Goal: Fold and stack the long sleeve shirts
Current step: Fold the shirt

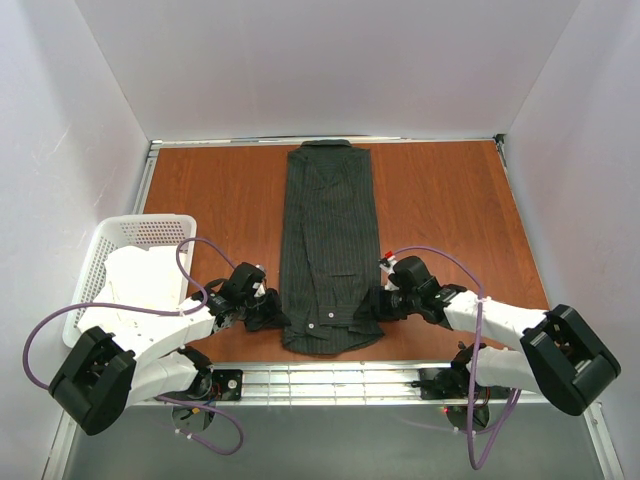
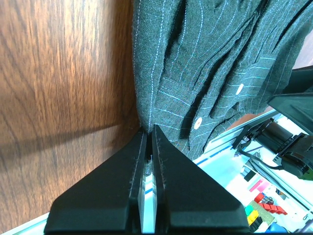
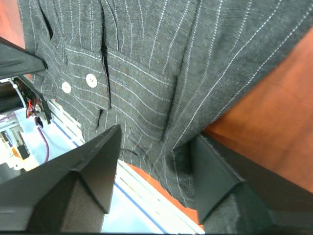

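Charcoal pinstriped shirt [image 1: 330, 250] lay folded into a long strip down the middle of the table [image 1: 450, 200]. My left claw [image 2: 148, 131] pinched its near side edge; my right claw [image 3: 155, 141] stood apart, straddling the opposite edge. Best to close it at a matching spot, then lift evenly.

No writing, brand, number or sign can be read in any view. The dark pinstriped shirt [image 1: 330, 240] shows no legible label, and the small coloured parts [image 2: 264, 208] at the lower right of the left wrist view are too blurred to read.
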`<state>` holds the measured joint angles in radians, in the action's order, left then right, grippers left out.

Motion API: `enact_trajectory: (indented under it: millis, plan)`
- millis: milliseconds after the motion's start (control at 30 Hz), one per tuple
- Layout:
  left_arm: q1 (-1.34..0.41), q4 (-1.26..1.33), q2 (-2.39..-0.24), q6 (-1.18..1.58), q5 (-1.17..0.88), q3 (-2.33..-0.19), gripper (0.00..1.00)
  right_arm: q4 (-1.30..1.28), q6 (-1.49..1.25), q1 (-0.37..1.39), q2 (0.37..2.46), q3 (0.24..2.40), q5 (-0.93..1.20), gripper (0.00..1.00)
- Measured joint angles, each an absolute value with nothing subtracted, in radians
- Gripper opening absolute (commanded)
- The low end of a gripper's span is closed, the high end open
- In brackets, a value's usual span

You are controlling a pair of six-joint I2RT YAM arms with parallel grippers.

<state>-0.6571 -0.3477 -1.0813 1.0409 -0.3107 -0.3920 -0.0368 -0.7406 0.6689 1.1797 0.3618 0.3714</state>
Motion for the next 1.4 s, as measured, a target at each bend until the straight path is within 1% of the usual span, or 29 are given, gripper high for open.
enact_trajectory:
  millis: [33,67,133,167,233,267,333,367,533,833,1000,1167,1400]
  plan:
    - [-0.657,-0.350,-1.081,1.041,-0.311,-0.392,0.04,-0.028,-0.745,0.680,1.196,0.367,0.370,0.46]
    - [-0.657,-0.351,-1.081,1.041,-0.311,-0.392,0.04,-0.022,-0.749,0.688,1.209,0.371,0.369,0.42]
    - [-0.658,-0.352,-1.081,1.042,-0.310,-0.392,0.04,-0.014,-0.756,0.697,1.230,0.378,0.367,0.38]
    - [-0.659,-0.352,-1.081,1.042,-0.311,-0.392,0.04,-0.009,-0.758,0.698,1.238,0.380,0.368,0.32]
    - [-0.659,-0.352,-1.081,1.045,-0.310,-0.392,0.04,-0.006,-0.760,0.702,1.252,0.384,0.364,0.26]
    - [-0.659,-0.352,-1.081,1.045,-0.310,-0.392,0.03,-0.003,-0.761,0.702,1.258,0.385,0.364,0.19]
    - [-0.659,-0.352,-1.081,1.048,-0.310,-0.392,0.03,-0.001,-0.764,0.703,1.265,0.386,0.359,0.10]
    - [-0.659,-0.352,-1.080,1.048,-0.311,-0.392,0.02,-0.002,-0.764,0.703,1.266,0.387,0.354,0.02]
    - [-0.660,-0.371,-1.058,1.053,-0.311,-0.394,0.00,-0.039,-0.757,0.708,1.245,0.384,0.334,0.01]
    - [-0.664,-0.464,-0.952,1.062,-0.342,-0.450,0.00,-0.257,-0.725,0.712,1.087,0.384,0.312,0.01]
    - [-0.665,-0.512,-0.923,1.064,-0.341,-0.548,0.00,-0.379,-0.701,0.714,1.037,0.469,0.309,0.01]
    - [-0.665,-0.527,-0.981,1.050,-0.306,-0.685,0.00,-0.470,-0.649,0.690,1.073,0.647,0.297,0.01]
    - [-0.623,-0.519,-1.182,0.981,-0.256,-0.893,0.00,-0.506,-0.557,0.550,1.197,0.841,0.319,0.01]
